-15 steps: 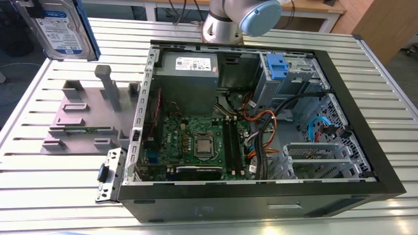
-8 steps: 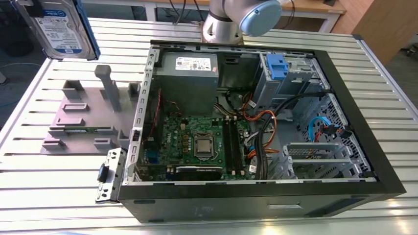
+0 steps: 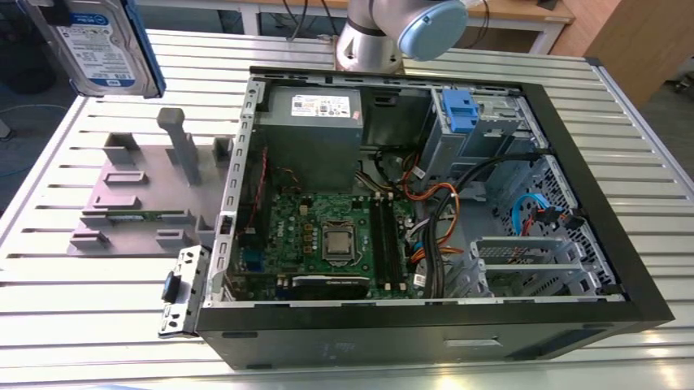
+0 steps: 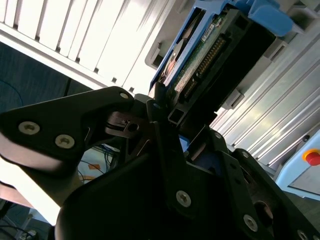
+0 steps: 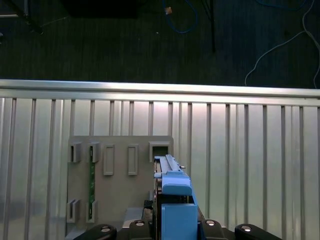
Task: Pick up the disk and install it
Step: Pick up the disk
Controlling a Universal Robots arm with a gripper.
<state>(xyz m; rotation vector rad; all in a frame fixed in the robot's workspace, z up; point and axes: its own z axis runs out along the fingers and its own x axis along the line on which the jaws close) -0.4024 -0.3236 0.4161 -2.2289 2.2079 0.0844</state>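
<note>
Metal, stiff, likely hefty and shock-shy: my claw (image 4: 167,114) clamps the disk (image 3: 103,45) by its blue-framed sides above the worktop (image 3: 97,313).

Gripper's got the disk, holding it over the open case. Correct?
Not quite. The gripper does hold the disk, but over the grey stand, not the open case. The first wrist view shows the stand below the disk; in the exterior view the disk hangs off to the case's side, on the exterior view's left.

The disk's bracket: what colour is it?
Blue; the bracket on the disk shows best in the first wrist view.
</note>
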